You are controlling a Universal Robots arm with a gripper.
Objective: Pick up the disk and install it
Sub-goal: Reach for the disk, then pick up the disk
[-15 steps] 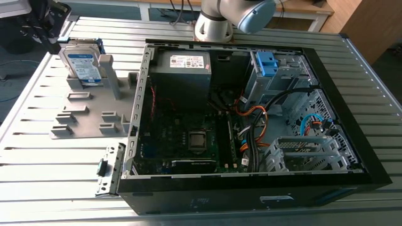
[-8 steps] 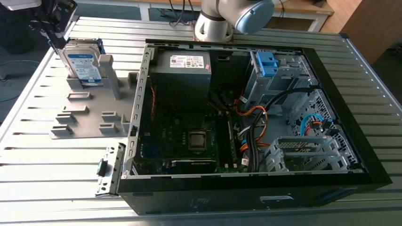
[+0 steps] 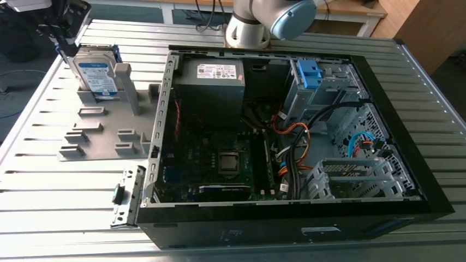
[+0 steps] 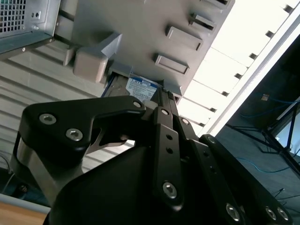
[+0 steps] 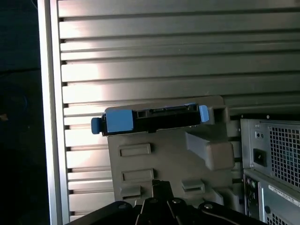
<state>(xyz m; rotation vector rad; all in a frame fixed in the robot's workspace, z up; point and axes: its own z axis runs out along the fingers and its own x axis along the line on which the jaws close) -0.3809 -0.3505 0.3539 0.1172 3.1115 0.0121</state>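
Note:
The disk (image 3: 98,73) stands on edge in a slot of the grey holder plate (image 3: 95,134), at the exterior view's far left, outside the computer case. It is silver with a blue-and-white label and a blue bracket. My gripper (image 3: 65,46) hangs just beside and above it, towards the table's far corner, not touching it. In the first wrist view the disk's (image 5: 150,119) top edge with its blue bracket ends lies ahead of my fingertips (image 5: 159,186), which sit together. In the second wrist view its label (image 4: 140,88) peeks past my black gripper (image 4: 161,105).
The open black computer case (image 3: 407,164) fills the middle of the slatted metal table (image 3: 65,191). Inside are a grey power supply (image 3: 211,82), the motherboard (image 3: 218,158), cables, and a silver drive cage with a blue latch (image 3: 309,73). The arm's base (image 3: 251,24) stands behind the case.

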